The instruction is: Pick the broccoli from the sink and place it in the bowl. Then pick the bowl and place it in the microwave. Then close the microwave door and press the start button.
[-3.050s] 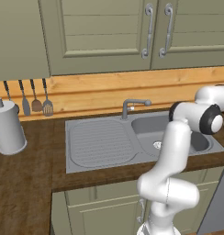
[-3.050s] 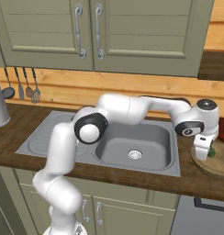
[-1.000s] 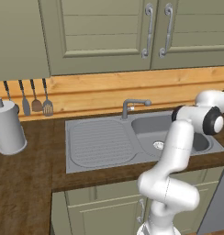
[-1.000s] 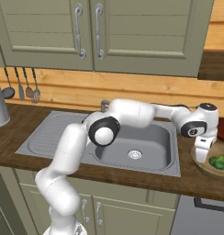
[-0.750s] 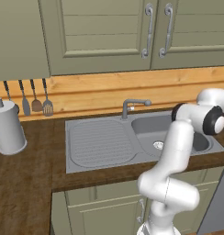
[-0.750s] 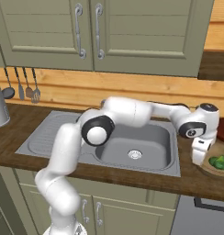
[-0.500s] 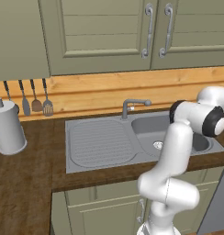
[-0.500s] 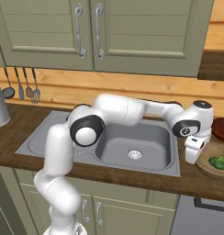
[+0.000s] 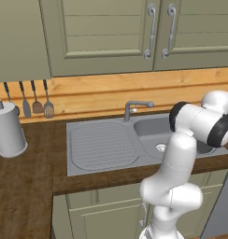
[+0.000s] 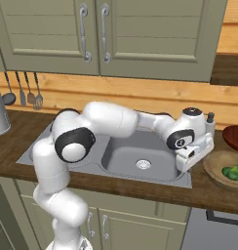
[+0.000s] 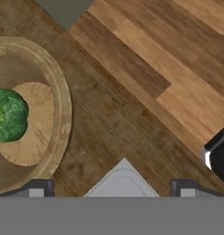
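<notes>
Hovering over the wood counter (image 11: 132,92) w/ my fingers spread wide, nothing between them. L to R in hand view: bowl (image 11: 58,98) at the left edge, broccoli (image 11: 8,114) sitting inside it on the flat bottom; bare counter planks in the middle; a dark object w/ a pale edge (image 11: 217,158) at far right, can't tell what it is. My two finger tips (image 11: 36,188) poke up at the bottom, well apart, both off the bowl's rim.

Right base view, L to R: utensils (image 10: 24,90) hang on the wall, sink (image 10: 135,156) w/ basin empty, my gripper (image 10: 191,154) just past the sink's right end, then bowl (image 10: 213,171) w/ broccoli (image 10: 232,172) near the counter's right edge.
</notes>
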Motion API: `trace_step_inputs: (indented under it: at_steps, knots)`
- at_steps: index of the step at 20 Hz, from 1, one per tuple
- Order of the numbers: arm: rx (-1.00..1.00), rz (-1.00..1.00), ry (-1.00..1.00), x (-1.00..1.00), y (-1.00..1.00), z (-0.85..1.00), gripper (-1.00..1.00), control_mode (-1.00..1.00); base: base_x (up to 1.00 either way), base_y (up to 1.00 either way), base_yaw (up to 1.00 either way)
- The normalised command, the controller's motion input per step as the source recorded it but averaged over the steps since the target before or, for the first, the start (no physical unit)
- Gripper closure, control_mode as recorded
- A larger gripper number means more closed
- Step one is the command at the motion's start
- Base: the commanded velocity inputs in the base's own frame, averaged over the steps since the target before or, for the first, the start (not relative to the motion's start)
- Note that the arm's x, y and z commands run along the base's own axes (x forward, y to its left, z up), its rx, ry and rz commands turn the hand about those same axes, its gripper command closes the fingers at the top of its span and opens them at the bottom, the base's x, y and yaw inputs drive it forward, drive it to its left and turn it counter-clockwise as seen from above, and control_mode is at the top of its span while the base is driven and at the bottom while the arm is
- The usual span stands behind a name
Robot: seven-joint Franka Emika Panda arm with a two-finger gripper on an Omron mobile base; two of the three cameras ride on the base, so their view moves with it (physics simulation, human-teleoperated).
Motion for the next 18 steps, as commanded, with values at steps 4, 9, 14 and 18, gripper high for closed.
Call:
trace_step_inputs:
  at_steps: [4,9,14,18]
  knots:
    - [-0.03,-0.28,-0.12,0.02,0.36,0.06,-1.0,-1.0,0.0,0.0,0.0]
    - [0.01,-0.26,-0.22,0.05,0.13,0.01,-1.0,-1.0,0.0,0.0,0.0]
    - [0.06,-0.07,-0.13,0.19,-0.16,0.0,-1.0,-1.0,0.0,0.0,0.0]
    - [0.07,-0.02,0.0,0.24,-0.25,0.0,-1.0,-1.0,0.0,0.0,0.0]
